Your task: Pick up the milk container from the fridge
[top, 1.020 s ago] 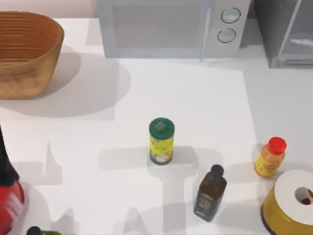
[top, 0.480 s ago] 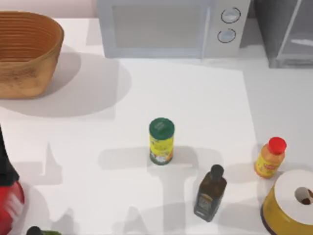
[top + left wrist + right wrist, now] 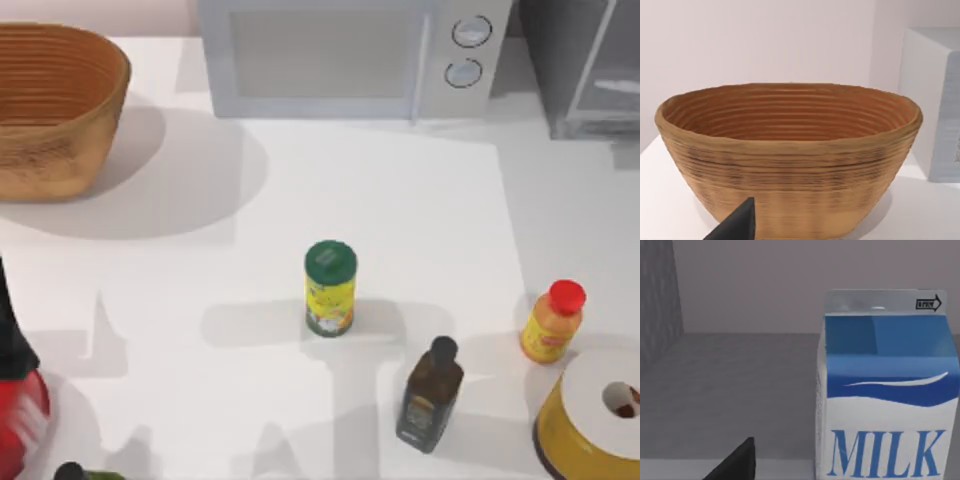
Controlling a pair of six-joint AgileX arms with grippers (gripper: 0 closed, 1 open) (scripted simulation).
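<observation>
Seen from the right wrist, a dark fingertip (image 3: 735, 462) of the right gripper pokes into the frame just short of the milk container (image 3: 886, 390), which stands upright on the grey floor inside the fridge (image 3: 730, 375). Whether the right gripper's fingers are spread or closed cannot be told from what shows, and nothing is visibly in its grasp. The carton is blue above and white below, with the word MILK across its front and a pale folded top. It stands apart from the fridge's dark side wall, with the plain back wall behind it.

From above, the fridge sits at the table's far right corner, just beside the white microwave (image 3: 345, 55) with two round knobs.

From the left wrist, a dark fingertip (image 3: 737, 225) of the left gripper shows in front of the woven basket (image 3: 790, 155); its opening cannot be told either. In the top view that basket stands at the far left of the table (image 3: 400, 200).

Near the middle stands a green-capped yellow can (image 3: 330, 288). Toward the near right are a dark bottle (image 3: 431, 395), an orange bottle with red cap (image 3: 552, 322) and a round yellow tin with a white lid (image 3: 592, 420).
</observation>
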